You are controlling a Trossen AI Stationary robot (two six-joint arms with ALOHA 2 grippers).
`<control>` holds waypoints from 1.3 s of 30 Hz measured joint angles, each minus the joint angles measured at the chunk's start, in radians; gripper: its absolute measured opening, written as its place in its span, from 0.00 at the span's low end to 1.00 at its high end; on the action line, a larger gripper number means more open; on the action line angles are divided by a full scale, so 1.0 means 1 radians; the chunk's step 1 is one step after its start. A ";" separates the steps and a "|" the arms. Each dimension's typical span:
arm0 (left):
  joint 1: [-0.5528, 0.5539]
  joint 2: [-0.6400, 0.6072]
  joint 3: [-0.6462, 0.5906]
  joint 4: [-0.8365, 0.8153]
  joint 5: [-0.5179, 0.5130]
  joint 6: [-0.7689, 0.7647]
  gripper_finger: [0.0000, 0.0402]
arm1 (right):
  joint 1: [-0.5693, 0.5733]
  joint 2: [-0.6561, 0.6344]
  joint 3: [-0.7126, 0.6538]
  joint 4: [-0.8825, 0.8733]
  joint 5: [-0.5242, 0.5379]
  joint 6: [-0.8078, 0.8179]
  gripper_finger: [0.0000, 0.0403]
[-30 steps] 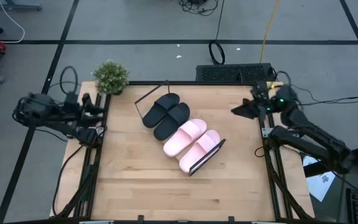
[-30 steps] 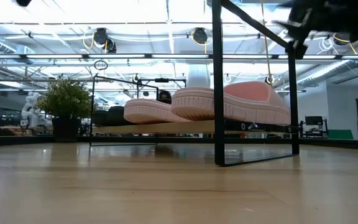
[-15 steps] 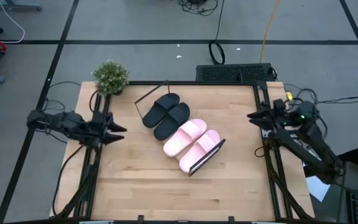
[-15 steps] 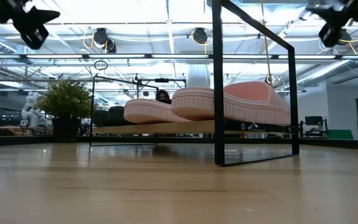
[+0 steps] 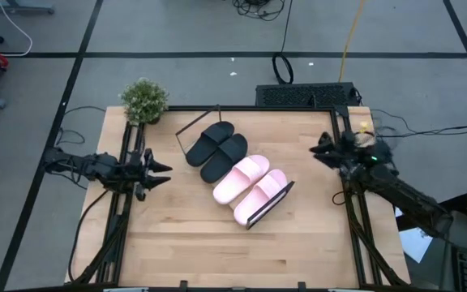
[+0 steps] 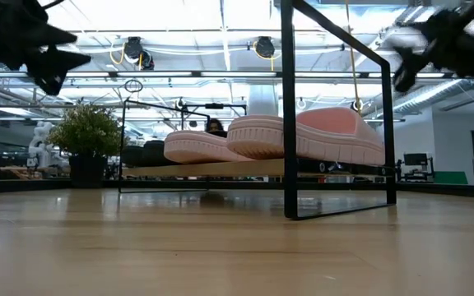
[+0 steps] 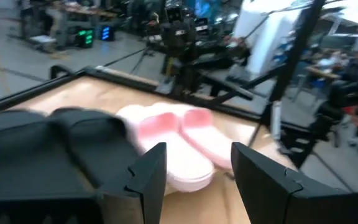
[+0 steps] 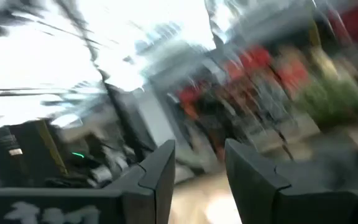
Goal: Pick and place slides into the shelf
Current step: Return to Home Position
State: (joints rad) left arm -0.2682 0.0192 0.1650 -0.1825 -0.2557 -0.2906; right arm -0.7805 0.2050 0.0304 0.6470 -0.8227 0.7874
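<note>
Two black slides (image 5: 216,147) and two pale pink slides (image 5: 250,188) lie side by side on the shelf (image 6: 245,168), a light-wood board with black wire frames (image 6: 287,107) at its ends. It stands slantwise mid-table. In the left wrist view the black slides (image 7: 48,134) and pink slides (image 7: 173,134) lie ahead. My left gripper (image 5: 164,170) hangs open at the table's left edge, pointing toward the shelf, apart from it. My right gripper (image 5: 315,149) hangs open at the right edge, above the table, with nothing between its fingers (image 8: 160,174).
A small potted plant (image 5: 144,100) stands at the table's far left corner. Black frame rails run along the left edge (image 5: 124,211) and the right edge (image 5: 353,219). Bare wood (image 5: 217,251) lies between the shelf and the near edge.
Both arms have come down at the table's sides. My left gripper has swung from the far left corner toward the near edge and the shelf, sinking into the low view. My right gripper has sunk and rolled, staying near the right edge. Slides and shelf have kept still.
</note>
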 joint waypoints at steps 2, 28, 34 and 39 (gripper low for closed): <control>0.014 -0.009 0.000 -0.028 -0.015 -0.007 0.44 | -0.019 0.044 0.001 -0.051 -0.008 -0.034 0.32; 0.174 0.046 -0.149 0.215 0.128 -0.059 0.44 | 0.237 0.081 0.001 -0.047 0.248 -0.177 0.32; 0.133 0.059 -0.141 0.228 0.120 0.003 0.44 | 0.525 0.082 0.000 -0.096 0.523 -0.329 0.32; 0.092 0.059 -0.139 0.213 0.085 0.047 0.44 | 0.738 0.082 0.000 -0.118 0.730 -0.418 0.32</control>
State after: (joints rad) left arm -0.1760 0.0784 0.0257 0.0307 -0.1706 -0.2437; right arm -0.0423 0.2874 0.0307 0.5287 -0.0922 0.3695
